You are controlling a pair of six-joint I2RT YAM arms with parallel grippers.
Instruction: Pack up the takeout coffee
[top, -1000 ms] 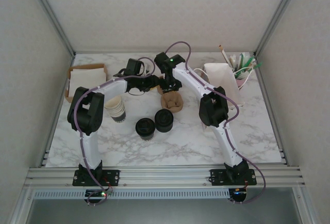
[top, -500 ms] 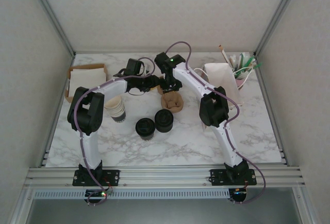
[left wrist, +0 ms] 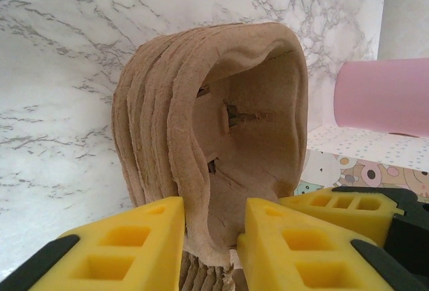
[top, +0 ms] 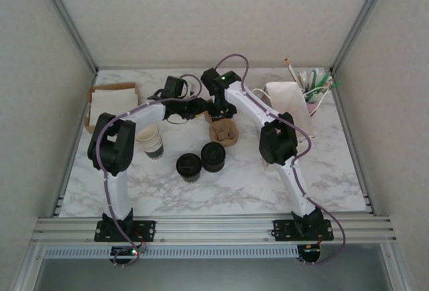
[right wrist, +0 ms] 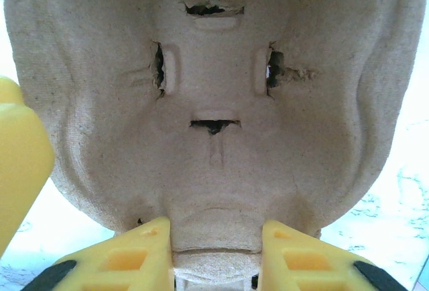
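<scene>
Left gripper (left wrist: 208,237) and right gripper (right wrist: 214,251) both clamp rims of the pulp carrier stack (top: 224,132), while the lidded takeout coffee (top: 189,166) stands upright near that stack's near-left side, seemingly the left gripper's easier reach.

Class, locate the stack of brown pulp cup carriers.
Top view: the carrier stack sits mid-table, right of the cream cup stack, just behind the black lids.

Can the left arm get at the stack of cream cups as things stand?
Probably not yet. The left gripper is shut on the pulp carriers, and the cream cup stack sits tucked beside that arm's own elbow, an awkward fold-back.
</scene>
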